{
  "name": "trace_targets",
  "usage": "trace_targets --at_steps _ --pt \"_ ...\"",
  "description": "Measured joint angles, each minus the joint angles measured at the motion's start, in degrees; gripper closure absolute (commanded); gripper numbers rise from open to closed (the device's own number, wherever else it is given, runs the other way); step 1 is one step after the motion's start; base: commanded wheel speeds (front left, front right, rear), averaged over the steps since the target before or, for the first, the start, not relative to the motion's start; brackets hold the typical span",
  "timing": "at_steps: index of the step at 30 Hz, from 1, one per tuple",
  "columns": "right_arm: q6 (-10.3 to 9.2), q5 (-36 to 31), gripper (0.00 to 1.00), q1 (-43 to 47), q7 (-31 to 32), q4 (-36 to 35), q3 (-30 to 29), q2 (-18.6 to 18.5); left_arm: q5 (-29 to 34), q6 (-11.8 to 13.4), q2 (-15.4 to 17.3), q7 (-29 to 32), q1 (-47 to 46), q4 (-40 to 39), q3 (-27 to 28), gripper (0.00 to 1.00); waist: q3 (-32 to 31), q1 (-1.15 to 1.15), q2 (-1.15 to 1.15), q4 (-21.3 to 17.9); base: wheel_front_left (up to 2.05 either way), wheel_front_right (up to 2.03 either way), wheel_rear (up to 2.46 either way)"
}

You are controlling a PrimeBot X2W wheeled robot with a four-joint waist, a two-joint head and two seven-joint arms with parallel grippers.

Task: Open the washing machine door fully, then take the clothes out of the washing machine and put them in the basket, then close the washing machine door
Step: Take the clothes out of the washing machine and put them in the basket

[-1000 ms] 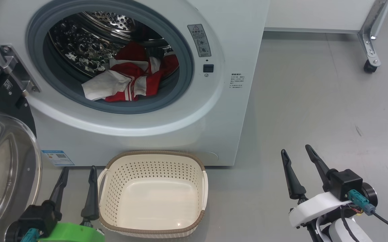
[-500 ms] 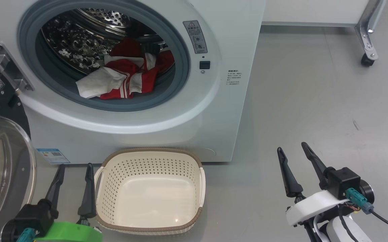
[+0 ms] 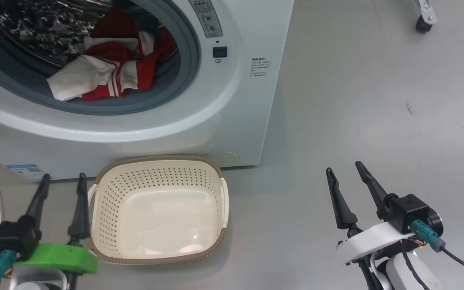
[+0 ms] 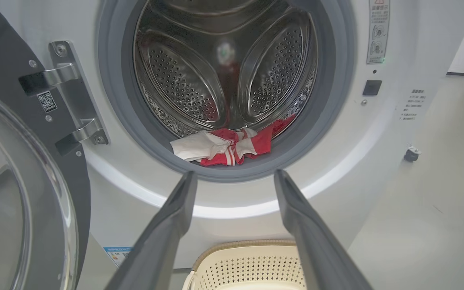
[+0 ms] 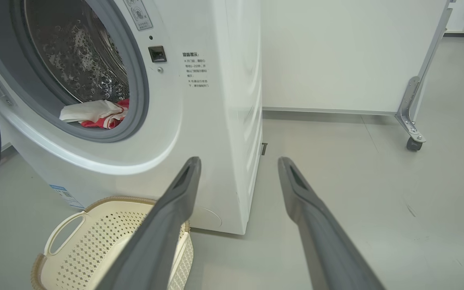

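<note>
washing machine door (image 4: 14, 201) open, clothes (image 3: 103, 68) still chilling inside the washing machine (image 3: 232, 100), basket (image 3: 151, 181) just in front of it, left gripper (image 3: 64, 175) and right gripper (image 3: 343, 166) spread wide, empty

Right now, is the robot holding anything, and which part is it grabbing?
Nothing is held. The left fingers and right fingers are spread apart with nothing between them; the clothes lie inside the washing machine.
</note>
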Motion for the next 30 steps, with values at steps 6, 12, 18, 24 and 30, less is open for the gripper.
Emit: trace_targets --at_steps 6,12,18,24,30 --pt "0.01 0.0 0.0 -1.9 0.0 -1.0 0.0 0.3 0.6 1.2 3.2 4.2 -5.0 -0.2 1.9 0.0 4.2 0.0 0.0 -2.6 0.0 0.0 0.0" --pt "0.08 0.0 0.0 -2.7 0.0 -1.7 0.0 0.9 1.1 2.6 5.7 8.7 -10.7 -0.2 3.7 0.0 8.1 0.0 0.0 -4.8 0.0 0.0 0.0" --pt "0.57 0.2 0.0 -5.4 -0.1 -2.3 0.0 2.2 1.8 3.2 10.0 14.7 -17.4 0.7 4.7 0.0 12.5 0.0 0.0 -7.8 0.0 0.0 0.0" --pt "0.77 0.3 0.0 -6.7 -0.2 -2.3 -0.3 3.0 3.3 3.9 13.6 20.8 -22.9 4.3 5.5 0.0 16.1 0.0 0.0 -11.0 0.0 0.0 0.0" --pt "1.08 0.5 0.0 -7.6 -0.2 -2.3 -0.4 3.7 3.8 3.9 15.7 25.7 -28.4 7.7 5.3 0.0 19.2 0.0 0.0 -13.7 0.0 0.0 0.0"
